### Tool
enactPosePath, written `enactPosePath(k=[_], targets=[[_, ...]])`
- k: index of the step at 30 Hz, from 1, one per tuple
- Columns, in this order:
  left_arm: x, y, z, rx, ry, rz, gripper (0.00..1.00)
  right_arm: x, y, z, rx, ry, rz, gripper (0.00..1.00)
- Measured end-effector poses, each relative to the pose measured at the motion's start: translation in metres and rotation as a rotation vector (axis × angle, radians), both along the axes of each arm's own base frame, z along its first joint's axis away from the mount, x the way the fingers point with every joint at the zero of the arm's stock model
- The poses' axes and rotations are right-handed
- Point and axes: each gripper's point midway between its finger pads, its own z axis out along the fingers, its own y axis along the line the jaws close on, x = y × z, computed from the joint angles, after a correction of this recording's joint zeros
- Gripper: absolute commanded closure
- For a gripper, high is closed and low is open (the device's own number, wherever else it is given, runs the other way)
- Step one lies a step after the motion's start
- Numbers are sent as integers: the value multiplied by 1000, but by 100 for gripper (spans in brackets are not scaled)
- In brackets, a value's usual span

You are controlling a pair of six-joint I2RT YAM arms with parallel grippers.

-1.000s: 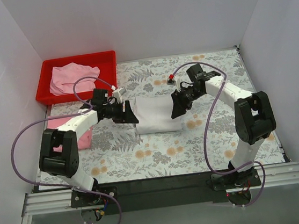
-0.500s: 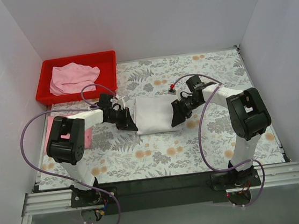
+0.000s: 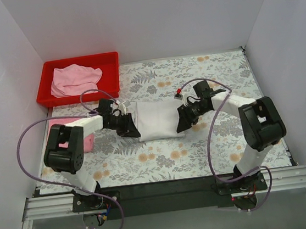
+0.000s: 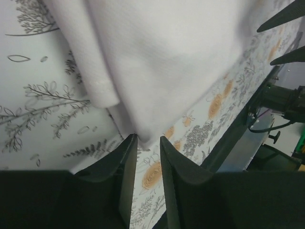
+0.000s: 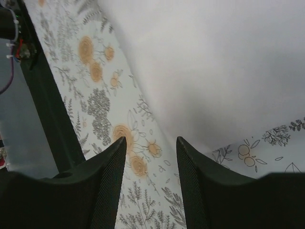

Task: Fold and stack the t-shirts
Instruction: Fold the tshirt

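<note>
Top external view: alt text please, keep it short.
The left gripper and right gripper sit at opposite side edges of a folded white t-shirt on a floral table. A red bin at the back left holds a crumpled pink shirt.

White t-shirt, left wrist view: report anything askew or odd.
One corner is untidy. A rolled hem bulges out from under the white t-shirt, beside the corner that points at the left pincer. The rest of the fold looks flat and smooth.
</note>
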Motion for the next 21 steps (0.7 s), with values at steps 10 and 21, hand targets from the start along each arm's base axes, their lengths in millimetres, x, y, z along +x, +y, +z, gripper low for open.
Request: enactPosePath(k=[10, 21], targets=[[-1, -40, 122, -260, -334, -59, 72, 9, 33, 103, 244, -176, -20, 59], [0, -55, 2, -218, 68, 48, 67, 0, 65, 9, 198, 182, -52, 55]])
